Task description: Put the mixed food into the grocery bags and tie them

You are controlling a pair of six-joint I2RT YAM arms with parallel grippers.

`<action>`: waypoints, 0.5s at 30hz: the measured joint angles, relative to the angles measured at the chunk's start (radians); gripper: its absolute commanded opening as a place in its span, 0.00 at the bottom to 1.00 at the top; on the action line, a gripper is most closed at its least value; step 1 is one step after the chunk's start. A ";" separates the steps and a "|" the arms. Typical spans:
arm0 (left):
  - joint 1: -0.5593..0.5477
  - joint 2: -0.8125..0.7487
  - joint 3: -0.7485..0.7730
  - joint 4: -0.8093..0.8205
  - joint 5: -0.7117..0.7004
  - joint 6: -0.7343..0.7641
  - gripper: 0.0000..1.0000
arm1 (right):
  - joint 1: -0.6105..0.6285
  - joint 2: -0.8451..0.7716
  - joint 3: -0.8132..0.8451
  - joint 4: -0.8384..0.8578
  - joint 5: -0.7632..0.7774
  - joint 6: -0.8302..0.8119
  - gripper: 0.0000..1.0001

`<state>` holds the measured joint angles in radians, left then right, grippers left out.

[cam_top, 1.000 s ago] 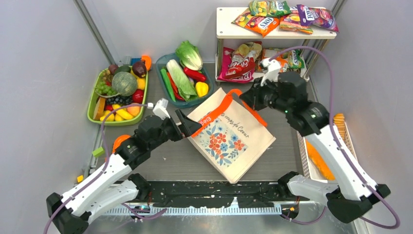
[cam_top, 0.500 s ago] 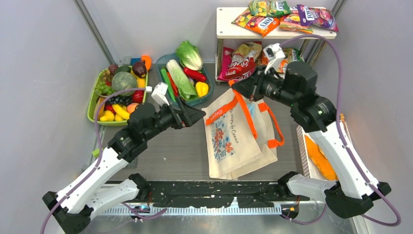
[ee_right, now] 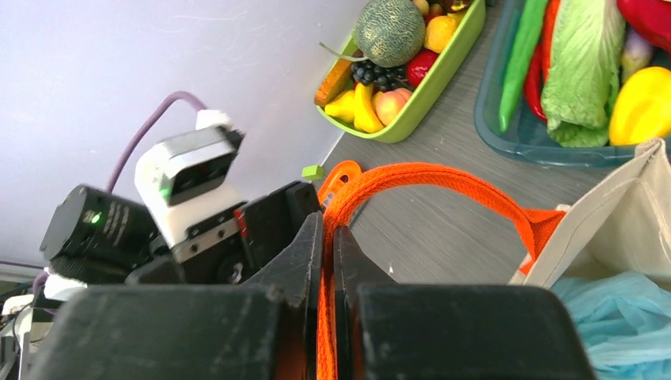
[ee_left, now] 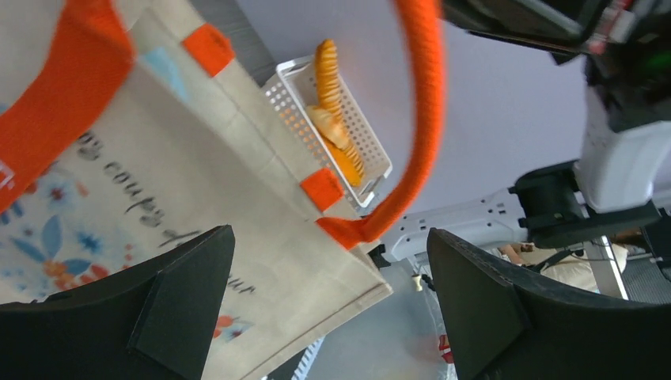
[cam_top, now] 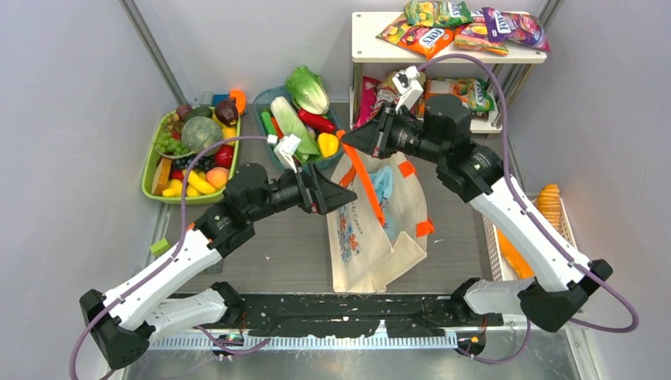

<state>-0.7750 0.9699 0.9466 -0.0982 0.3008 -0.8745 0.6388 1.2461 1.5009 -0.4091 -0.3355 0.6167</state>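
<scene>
The beige canvas tote [cam_top: 372, 229] with floral print stands mid-table, mouth up. A thin light-blue plastic bag [cam_top: 382, 186] lies inside it. My right gripper [cam_top: 346, 144] is shut on the tote's orange handle [ee_right: 427, 178] and holds it up at the tote's far-left corner. My left gripper [cam_top: 342, 199] is open right beside the tote's left face [ee_left: 158, 182], with nothing between its fingers. The held handle loop [ee_left: 423, 119] arches in front of it. Snack packets lie on the shelf top [cam_top: 459, 28] and lower shelf [cam_top: 392, 91]. Cabbage [ee_right: 581, 71], yellow pepper [ee_right: 642, 103] and melon [ee_right: 389, 30] sit in trays.
A blue tray [cam_top: 265, 103] of vegetables and a green tray [cam_top: 154, 170] of fruit stand at the far left. The white shelf [cam_top: 364, 47] is at the back. A white mesh basket [cam_top: 492, 245] with tan biscuits [cam_top: 549, 202] sits at the right edge.
My right gripper has pulled the handle up and toward the far left, turning the tote and opening its mouth. My left gripper has moved right, up to the tote's side.
</scene>
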 measured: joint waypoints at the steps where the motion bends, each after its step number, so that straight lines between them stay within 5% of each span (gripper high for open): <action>1: -0.006 -0.007 -0.003 0.027 0.004 0.006 0.96 | 0.007 0.016 0.010 0.010 0.003 0.016 0.05; 15: -0.018 -0.106 -0.061 0.107 -0.147 0.097 0.88 | 0.186 0.261 0.208 -0.021 0.146 0.085 0.05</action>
<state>-0.7925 0.8635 0.8852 0.0090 0.1535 -0.7780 0.8249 1.5070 1.7092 -0.4297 -0.1898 0.7017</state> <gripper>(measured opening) 0.932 0.085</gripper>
